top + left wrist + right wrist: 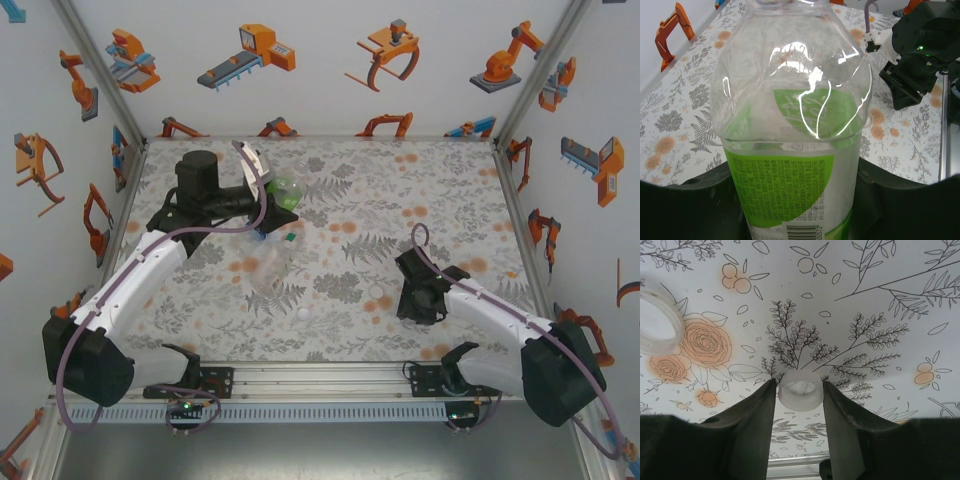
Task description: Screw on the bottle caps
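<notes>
A white cap (800,396) sat at lower centre of the right wrist view, between the right jaws. A second white cap (657,322) lay upper left on the floral worktop (865,300). The left jaws clenched the green-labelled bottle (790,190), centre frame.

Floral-patterned flat bench (450,190): right rear and centre bare, free for passage. Left rear: blocked by left gripper (268,200), jaws clamped on transparent green-labelled plastic bottle (790,100). Right gripper (799,384): gap between jaws filled by small white round plastic cap (800,394). Second white ring-shaped cap (657,322): apart to the left, bare bench between. White robot-printed walls (300,90): bound the bench at rear and sides.
</notes>
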`<state>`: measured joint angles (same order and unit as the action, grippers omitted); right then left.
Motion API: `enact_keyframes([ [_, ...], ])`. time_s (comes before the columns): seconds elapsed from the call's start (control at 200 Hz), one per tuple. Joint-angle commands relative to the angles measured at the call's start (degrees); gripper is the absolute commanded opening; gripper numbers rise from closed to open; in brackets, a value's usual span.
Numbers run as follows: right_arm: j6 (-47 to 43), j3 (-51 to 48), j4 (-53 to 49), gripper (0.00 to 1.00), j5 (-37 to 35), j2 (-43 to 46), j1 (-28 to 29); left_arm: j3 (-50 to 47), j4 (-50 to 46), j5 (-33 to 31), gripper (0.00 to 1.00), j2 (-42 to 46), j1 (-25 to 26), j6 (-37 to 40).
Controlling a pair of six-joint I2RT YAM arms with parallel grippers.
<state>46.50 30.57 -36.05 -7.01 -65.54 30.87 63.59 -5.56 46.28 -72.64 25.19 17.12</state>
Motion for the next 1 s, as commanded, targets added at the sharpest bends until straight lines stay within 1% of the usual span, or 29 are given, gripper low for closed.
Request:
enact_keyframes([
  [0.0, -0.15, -0.77, 1.9, 0.39, 0.37, -1.79, -0.27, -0.21, 1.35, 1.44, 0.03, -0.38, 0.33, -0.77],
  [0.095, -0.4, -0.34, 1.48, 0.36, 0.29, -1.62, -0.29, -0.17, 1.43, 1.44, 0.03, -0.35, 0.27, -0.78],
  [0.22, -1.51, 1.69, 0.05, 0.35, -0.27, -1.62, -0.33, -0.14, 1.26, 1.35, 0.03, -0.31, 0.3, -0.78],
  [0.426, -5.58, 9.64, -1.79, 0.35, -1.24, -5.18, -0.37, -0.45, 0.88, 0.63, 0.03, 0.37, 0.23, -0.21],
  [0.626, -11.65, 21.81, -1.07, 0.35, 0.88, -14.77, -0.37, -0.21, 0.23, 0.24, 0.03, 0.56, 0.19, 0.32],
  [0.776, -16.05, 31.72, 0.54, 0.35, 2.87, -23.68, -0.37, -0.03, 0.1, 0.29, 0.03, 0.29, 0.12, 0.36],
  [0.996, -18.13, 43.43, 1.25, 0.35, 5.69, -35.59, 0.31, 0.07, -0.67, -0.22, 0.03, 0.61, 0.2, 0.89],
])
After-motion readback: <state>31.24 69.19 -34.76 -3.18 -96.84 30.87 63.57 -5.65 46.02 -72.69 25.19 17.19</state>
